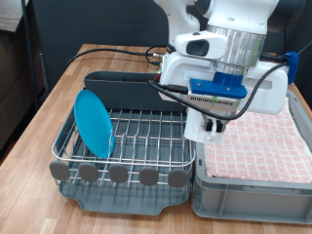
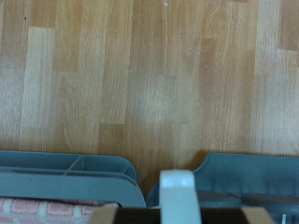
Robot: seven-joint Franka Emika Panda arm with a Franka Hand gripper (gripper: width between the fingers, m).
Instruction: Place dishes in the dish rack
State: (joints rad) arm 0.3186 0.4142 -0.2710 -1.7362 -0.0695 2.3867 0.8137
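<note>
From my remote seat I see the plate already standing on edge in the left part of the dish rack, leaning among the wires. The arm's pincer hangs low at the rack's right edge, just over the seam between the rack and the bin lined with checked cloth. Something white sits between its fingers there; in the wrist view a white piece shows close to the camera, with the rack's grey wall and the bin's wall on either side and bare bench beyond. I judge this to be the mug, gripped, but the hand's body hides too much for me to be sure what it is, though the fingers are clenched on it. I see no spoon.

My worry: the pincer hovers right above the divide. A release here could drop the piece onto the rack's rim, tipping it into the bin or onto the bench. The loose cable draped near the rack could also snag.
</note>
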